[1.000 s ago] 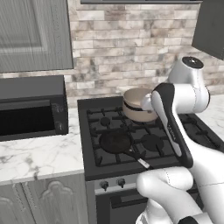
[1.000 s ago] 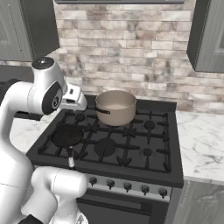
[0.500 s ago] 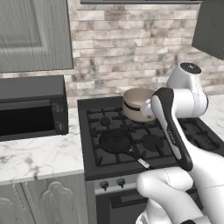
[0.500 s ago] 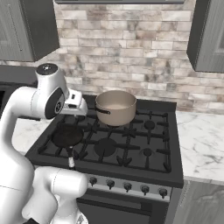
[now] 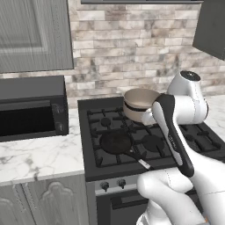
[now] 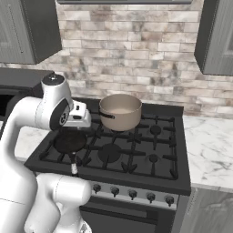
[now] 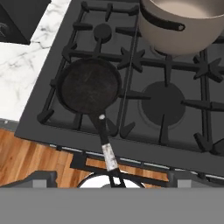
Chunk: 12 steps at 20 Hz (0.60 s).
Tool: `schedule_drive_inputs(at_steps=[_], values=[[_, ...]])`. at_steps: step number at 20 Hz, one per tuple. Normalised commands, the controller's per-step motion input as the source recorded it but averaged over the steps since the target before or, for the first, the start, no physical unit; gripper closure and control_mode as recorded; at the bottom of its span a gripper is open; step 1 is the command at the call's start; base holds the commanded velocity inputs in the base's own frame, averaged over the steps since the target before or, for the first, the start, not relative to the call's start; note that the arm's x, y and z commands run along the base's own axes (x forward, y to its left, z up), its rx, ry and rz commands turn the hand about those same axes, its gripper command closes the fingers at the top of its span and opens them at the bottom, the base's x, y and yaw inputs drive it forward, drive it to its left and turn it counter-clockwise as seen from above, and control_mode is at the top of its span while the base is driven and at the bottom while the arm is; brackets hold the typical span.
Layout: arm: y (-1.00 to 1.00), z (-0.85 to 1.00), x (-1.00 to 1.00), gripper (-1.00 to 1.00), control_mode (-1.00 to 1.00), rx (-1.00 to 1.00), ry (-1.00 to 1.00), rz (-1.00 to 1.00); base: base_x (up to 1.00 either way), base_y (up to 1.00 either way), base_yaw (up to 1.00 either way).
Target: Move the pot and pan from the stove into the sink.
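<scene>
the black gas stove [image 7: 175, 131] holds a flat round black pan [image 7: 89, 85] at its front-left and a deep tan pot [image 7: 183, 24] behind. the claw hangs wide open, holding nothing.

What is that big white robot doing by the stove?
The robot's arm hangs above the stove, with its open gripper over the pan's handle and holding nothing. The black pan sits on the front left burner, its handle sticking out over the stove's front edge. The tan pot sits on a back burner. Both are meant for the sink, but neither has been picked up yet.
</scene>
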Motion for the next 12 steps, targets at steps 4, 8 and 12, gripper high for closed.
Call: schedule_drive_inputs(at_steps=[4,8,12], values=[[0.01,-0.29,-0.19,-1.0,-1.0,-0.02,0.02,0.07,0.0,0.0,0.0],[0.03,-0.32,-0.17,-1.0,-1.0,-0.03,0.02,0.07,0.0,0.0,0.0],[0.02,-0.35,-0.08,-1.0,-1.0,-0.04,0.04,0.07,0.0,0.0,0.0]])
